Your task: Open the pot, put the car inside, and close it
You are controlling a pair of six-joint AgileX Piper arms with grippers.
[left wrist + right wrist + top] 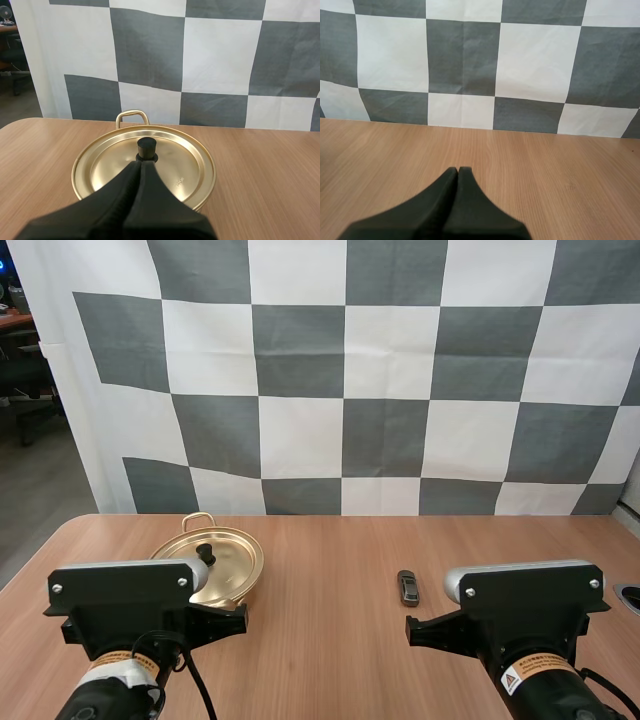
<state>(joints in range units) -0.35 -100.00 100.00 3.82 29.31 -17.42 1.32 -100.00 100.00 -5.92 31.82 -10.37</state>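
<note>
Left gripper [140, 164], fingers together, points at the knob [146, 146] on the lid [180, 172], likely to lift it; right gripper [458, 172], also closed, hangs right of the car [407, 587].

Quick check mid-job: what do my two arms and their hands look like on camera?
The left arm and right arm each show a boxy black housing with a silver-grey rounded cap and a white label banded orange; the right label bears a warning triangle. The left hand and right hand have smooth matte black fingers tapering to narrow tips.
</note>
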